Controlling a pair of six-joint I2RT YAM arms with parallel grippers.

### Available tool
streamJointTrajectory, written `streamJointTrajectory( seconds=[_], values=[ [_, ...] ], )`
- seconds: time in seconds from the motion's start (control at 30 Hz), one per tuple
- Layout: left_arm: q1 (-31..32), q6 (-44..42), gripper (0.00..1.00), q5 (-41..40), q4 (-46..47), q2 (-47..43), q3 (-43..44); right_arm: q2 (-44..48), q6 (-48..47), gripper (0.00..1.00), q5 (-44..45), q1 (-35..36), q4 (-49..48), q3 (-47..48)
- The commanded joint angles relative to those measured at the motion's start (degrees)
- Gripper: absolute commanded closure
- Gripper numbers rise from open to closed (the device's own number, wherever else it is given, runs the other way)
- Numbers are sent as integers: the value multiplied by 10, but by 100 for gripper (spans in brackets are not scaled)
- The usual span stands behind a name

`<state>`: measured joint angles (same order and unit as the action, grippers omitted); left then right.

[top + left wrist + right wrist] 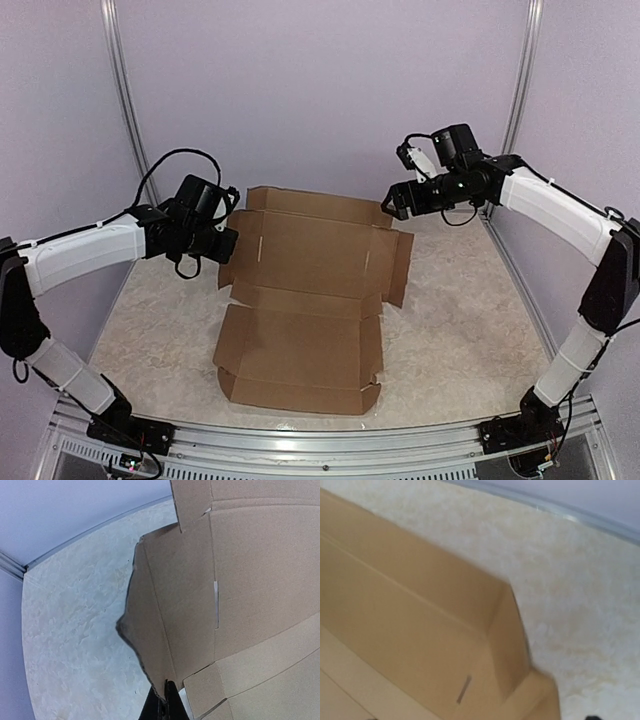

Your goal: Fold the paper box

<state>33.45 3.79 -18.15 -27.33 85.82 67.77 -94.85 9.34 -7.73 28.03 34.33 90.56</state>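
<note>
Claws: left claw [222,243] clamped on raised left flap of paper box [305,300]; right claw [390,205] at far-right corner, open. Box open, empty, mid-surface [460,330].

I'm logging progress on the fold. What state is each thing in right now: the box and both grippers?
paper box: lying open on the table, not yet folded up; its left side flap and far flap are raised.
left gripper: fingers close together on the edge of the raised left flap, seemingly pinching it.
right gripper: at the box's far right corner; it is open.
</note>
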Motion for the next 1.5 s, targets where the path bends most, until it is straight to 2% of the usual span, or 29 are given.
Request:
streamJointTrajectory(
  seconds=[0.0, 0.17, 0.33, 0.8, 0.97, 1.07, 1.23, 1.47],
  values=[
    [15, -88, 100, -33, 75, -27, -20, -16, -54, 12, -9, -5, 60, 59],
    [27, -149, 100, -6, 141, -47, -59, -33, -87, 12, -34, -5, 100, 109],
    [42, -201, 100, 20, 210, -73, -101, -36, -126, 12, -88, -5, 116, 120],
    [46, -218, 100, 62, 256, -103, -141, -81, -192, 17, -106, 12, 192, 165],
    [46, -217, 100, 71, 253, -113, -147, -87, -205, 25, -97, 17, 207, 166],
    [47, -216, 100, 77, 253, -117, -148, -90, -209, 34, -88, 20, 214, 167],
    [47, -208, 100, 86, 251, -121, -153, -91, -212, 55, -88, 28, 217, 167],
    [47, -194, 100, 76, 246, -113, -156, -88, -219, 78, -74, 41, 231, 167]
  ],
)
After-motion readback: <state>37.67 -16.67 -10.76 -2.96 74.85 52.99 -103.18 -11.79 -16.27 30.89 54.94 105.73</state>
